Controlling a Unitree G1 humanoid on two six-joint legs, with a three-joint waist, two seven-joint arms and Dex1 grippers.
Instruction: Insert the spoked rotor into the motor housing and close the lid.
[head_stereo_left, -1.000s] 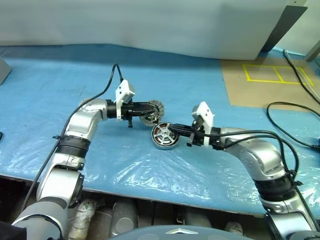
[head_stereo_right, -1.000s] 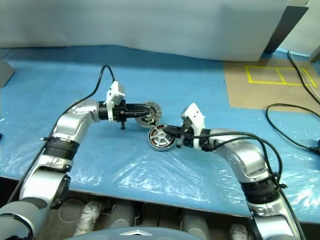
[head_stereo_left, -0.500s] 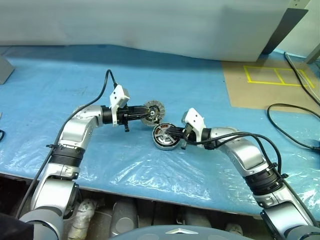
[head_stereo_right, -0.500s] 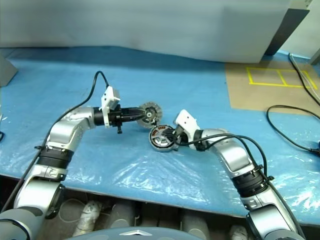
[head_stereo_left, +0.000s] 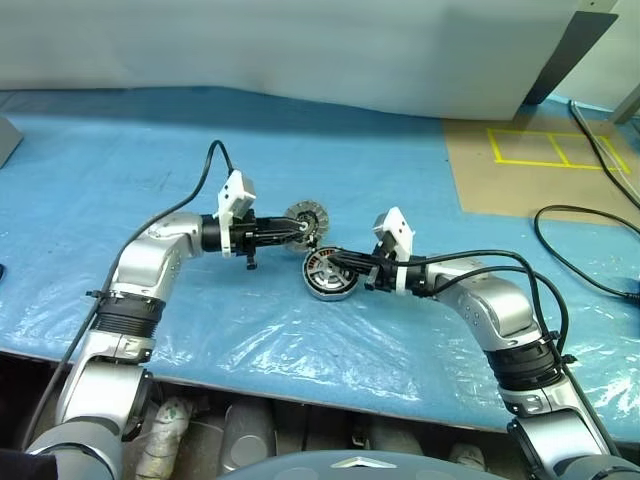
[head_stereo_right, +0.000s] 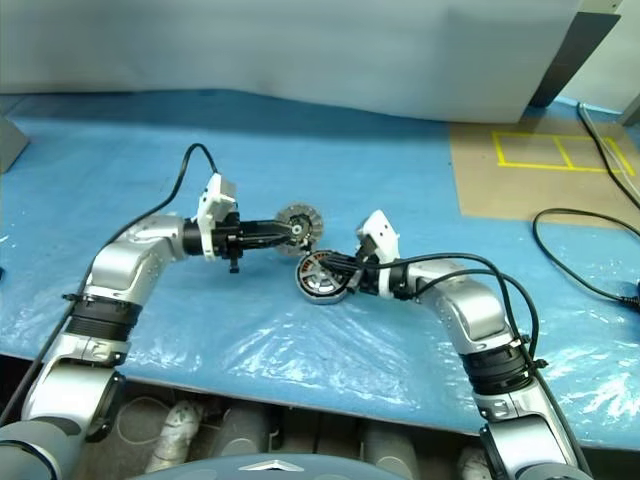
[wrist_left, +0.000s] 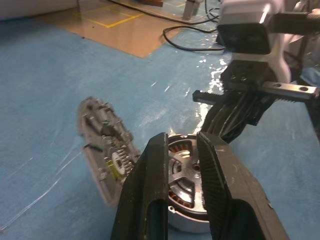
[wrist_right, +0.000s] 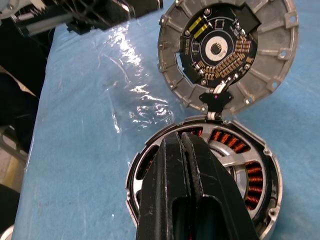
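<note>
The housing (head_stereo_left: 328, 273) sits on the blue-covered tabletop (head_stereo_left: 120, 170), midway between the two arms, with the rotor (wrist_right: 230, 167) already lying flat inside it: its silvery spokes cross over the copper windings. The right pincer (head_stereo_left: 340, 263), fingers pressed together with nothing between them, rests its tips on the rotor, most likely to push it down and keep the housing from sliding while the cover comes over.

The lid (head_stereo_left: 304, 222) stands nearly on edge at the housing's far rim, its dark circuit face turned toward the opening. A short lead appears to tie it to the housing, which would explain why it stays so close. The left pincer (head_stereo_left: 298, 229) reaches in level from the left and is beside the lid, fingers parted only slightly, with nothing between them. Standing this way, the lid can be tipped down onto the housing once the right pincer clears the opening.
</note>
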